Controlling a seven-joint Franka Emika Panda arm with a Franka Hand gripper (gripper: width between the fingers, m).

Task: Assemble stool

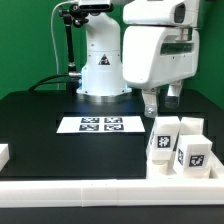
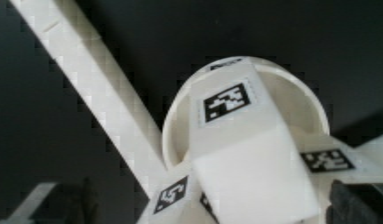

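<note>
Below the arm's white housing the jaws' tips show, their state is open | seat (image 2: pixel 241 110) blurred | legs (image 1: pixel 180 143) cut off at frame edge

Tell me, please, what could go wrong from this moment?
1. The stool parts stand packed together below the fingers. A descent may knock over a neighbouring part instead of grasping one.
2. In the wrist view the seat lies close to the border rail, so a finger may find little room on that side.

Claw (image 1: pixel 160 101) above black table (image 1: pixel 40 120), marker board (image 1: pixel 101 124) flat, tagged legs (image 1: pixel 180 148) by rail (image 1: pixel 90 195).
</note>
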